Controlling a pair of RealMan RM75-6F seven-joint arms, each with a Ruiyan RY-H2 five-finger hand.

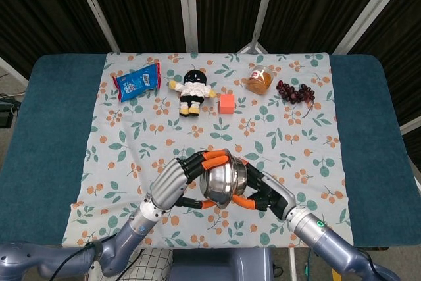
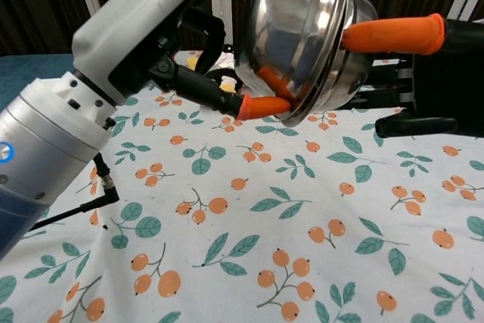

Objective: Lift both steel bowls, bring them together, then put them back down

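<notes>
Left robot hand (image 1: 176, 183) grips one steel bowl (image 2: 302, 32); right robot hand (image 1: 266, 192) grips the other steel bowl (image 2: 349, 85); both are held tilted, pressed together rim to rim above the counter (image 1: 46, 136). The joining looks complete; lowering should begin by separating the rims slowly, since polished, rounded, flanged steel likely slips against orange fingertips (image 2: 261, 105); the floral cloth (image 2: 249, 262) looks soft, slightly wrinkled.
</notes>
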